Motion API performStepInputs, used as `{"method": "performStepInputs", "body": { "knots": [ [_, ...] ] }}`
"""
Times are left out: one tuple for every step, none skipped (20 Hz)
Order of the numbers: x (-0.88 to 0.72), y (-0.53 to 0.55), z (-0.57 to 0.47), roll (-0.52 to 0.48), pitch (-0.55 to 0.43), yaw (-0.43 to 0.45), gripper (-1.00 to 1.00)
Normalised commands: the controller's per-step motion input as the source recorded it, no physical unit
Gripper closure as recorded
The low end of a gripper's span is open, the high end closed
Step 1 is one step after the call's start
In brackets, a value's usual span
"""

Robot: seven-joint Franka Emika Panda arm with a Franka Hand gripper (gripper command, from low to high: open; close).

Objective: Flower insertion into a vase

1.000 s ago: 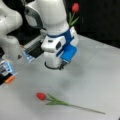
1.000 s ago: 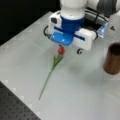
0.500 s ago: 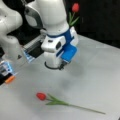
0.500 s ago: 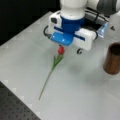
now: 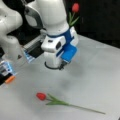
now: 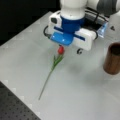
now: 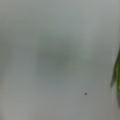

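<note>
A flower with a red head (image 5: 41,96) and a long green stem lies flat on the grey table, in both front views (image 6: 60,50). The gripper (image 5: 61,65), on a white and blue hand, hangs well above the table, away from the flower's head (image 6: 68,44), and does not touch it. The vase (image 6: 112,58), a plain brown cylinder, stands upright at a front view's right edge, apart from the gripper. Only a green leaf (image 7: 117,72) shows at the right edge of the wrist view, over bare table; no fingers show there.
A second red flower (image 5: 75,7) with a green stem rises behind the arm at a front view's top; what it stands in is hidden. White robot parts and an orange-tipped item (image 5: 10,79) sit at that view's left. A dark perforated board (image 6: 15,107) borders the table.
</note>
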Motion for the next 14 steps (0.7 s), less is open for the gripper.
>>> {"method": "performStepInputs", "body": {
  "knots": [
    [0.17,-0.07,0.10,-0.103,0.118,0.167,-1.00],
    [0.17,-0.07,0.10,-0.103,0.118,0.167,-1.00],
    [0.17,-0.07,0.10,-0.103,0.118,0.167,-1.00],
    [0.18,-0.09,0.09,-0.175,0.099,0.106,-1.00],
    [0.19,-0.06,0.09,-0.015,0.328,0.026,-1.00],
    [0.19,-0.05,0.08,0.026,0.385,0.006,-1.00],
    [0.20,0.01,0.08,0.046,0.392,-0.021,-1.00],
    [0.22,0.08,0.09,0.054,0.380,-0.050,-1.00],
    [0.24,0.16,0.11,0.058,0.363,-0.079,-1.00],
    [0.26,0.25,0.15,0.058,0.344,-0.108,-1.00],
    [0.27,0.33,0.19,0.060,0.330,-0.134,-1.00],
    [0.28,0.41,0.22,0.063,0.319,-0.155,-1.00],
    [0.28,0.48,0.23,0.070,0.298,-0.194,-1.00],
    [0.26,0.53,0.23,0.080,0.271,-0.215,-1.00]
  ]
}}
